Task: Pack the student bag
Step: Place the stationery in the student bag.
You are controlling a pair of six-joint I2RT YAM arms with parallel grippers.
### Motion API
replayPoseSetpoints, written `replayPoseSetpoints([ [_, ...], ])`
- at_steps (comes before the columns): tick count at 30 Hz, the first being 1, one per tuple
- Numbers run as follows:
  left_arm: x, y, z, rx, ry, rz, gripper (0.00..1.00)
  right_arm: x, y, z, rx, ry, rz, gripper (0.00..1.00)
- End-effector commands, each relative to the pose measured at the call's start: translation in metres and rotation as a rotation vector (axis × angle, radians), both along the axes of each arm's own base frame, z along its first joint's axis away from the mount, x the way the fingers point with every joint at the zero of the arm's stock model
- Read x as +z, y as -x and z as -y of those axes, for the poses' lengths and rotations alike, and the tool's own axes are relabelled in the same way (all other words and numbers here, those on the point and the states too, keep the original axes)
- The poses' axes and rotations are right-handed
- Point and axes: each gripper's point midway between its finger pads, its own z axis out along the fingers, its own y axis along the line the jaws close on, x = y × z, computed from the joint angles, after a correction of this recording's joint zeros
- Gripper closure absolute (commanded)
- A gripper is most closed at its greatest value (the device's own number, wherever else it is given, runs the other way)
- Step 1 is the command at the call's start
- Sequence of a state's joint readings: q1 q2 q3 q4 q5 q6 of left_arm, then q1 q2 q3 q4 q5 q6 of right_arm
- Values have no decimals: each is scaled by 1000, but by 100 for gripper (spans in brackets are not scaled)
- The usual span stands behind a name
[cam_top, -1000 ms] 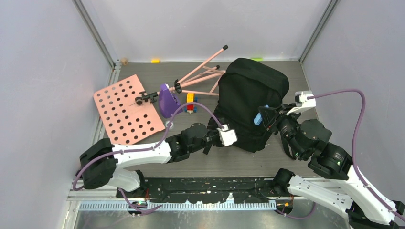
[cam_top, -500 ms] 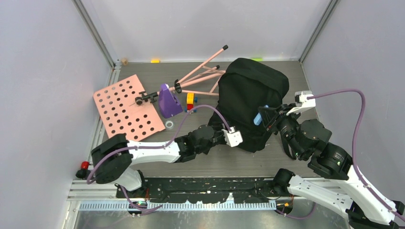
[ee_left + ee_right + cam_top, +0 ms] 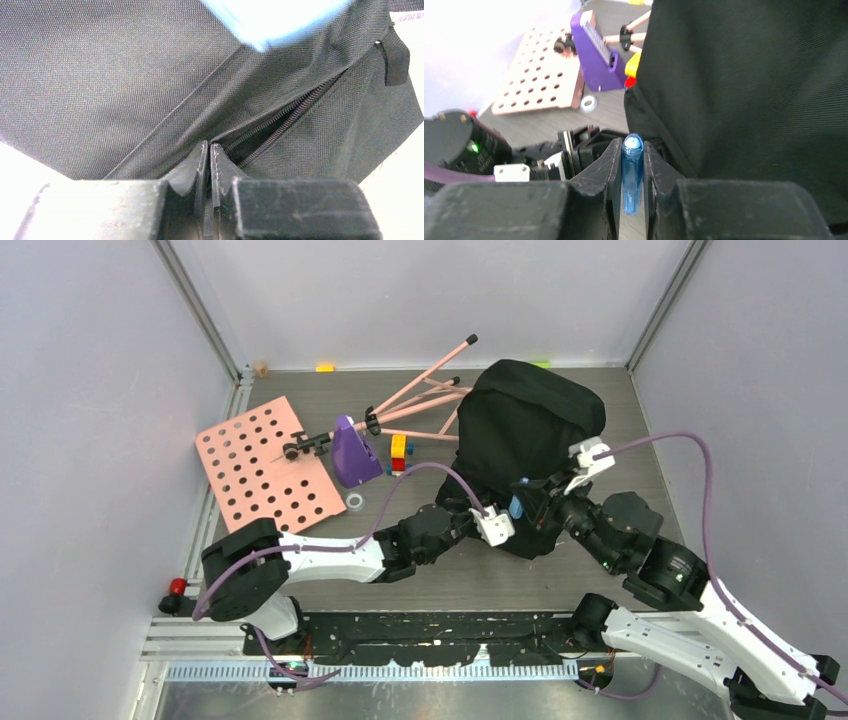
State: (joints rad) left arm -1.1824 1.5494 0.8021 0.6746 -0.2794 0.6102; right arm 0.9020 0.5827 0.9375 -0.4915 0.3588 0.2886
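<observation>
**Entry: both claws at the bag's near side**

Student bag [image 3: 520, 440]: sits on the desk [image 3: 300, 385], right of centre, and reaches towards the far edge. It is black, soft and by far the largest item. Both of my arms reach in to its near end.

Left claw [image 3: 208, 147]: clenched, fingers pressed together with only a hairline gap. The tips rest against the bag's fabric, right at the near end of a zip [image 3: 280, 125] that gapes partly open. I cannot tell whether any cloth is caught between the tips.

Right claw [image 3: 631, 145]: grasping a blue translucent tube [image 3: 632, 180]. The tube is held lengthwise between the fingers, and its rounded end pokes out just past the tips. It hangs beside the bag's near left flank, above the left wrist. A pale blue blur at the top of the left wrist view is probably this tube.

Elsewhere on the desk, all left of the bag:
- pink perforated board [image 3: 265, 470] near the left wall
- purple stand [image 3: 350, 452] at the board's right edge
- pink-legged tripod [image 3: 420, 395] lying flat, its legs running up to the bag
- yellow and red blocks [image 3: 399, 453] between the stand and the bag
- small white ring [image 3: 354, 501] just in front of the stand
</observation>
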Motion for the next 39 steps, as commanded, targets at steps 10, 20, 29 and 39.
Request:
replayPoseSetpoints([
  [10, 48, -20, 1, -11, 198, -64, 100, -48, -6, -40, 200, 139, 210, 99],
  [20, 39, -26, -9, -108, 231, -230, 100, -61, -32, -32, 107, 275, 379, 99],
  [29, 35, -25, -9, -158, 242, -295, 100, -54, -44, -27, 59, 374, 464, 99],
  [39, 42, -33, -14, -181, 268, -338, 100, -106, -53, -3, -21, 546, 357, 100],
])
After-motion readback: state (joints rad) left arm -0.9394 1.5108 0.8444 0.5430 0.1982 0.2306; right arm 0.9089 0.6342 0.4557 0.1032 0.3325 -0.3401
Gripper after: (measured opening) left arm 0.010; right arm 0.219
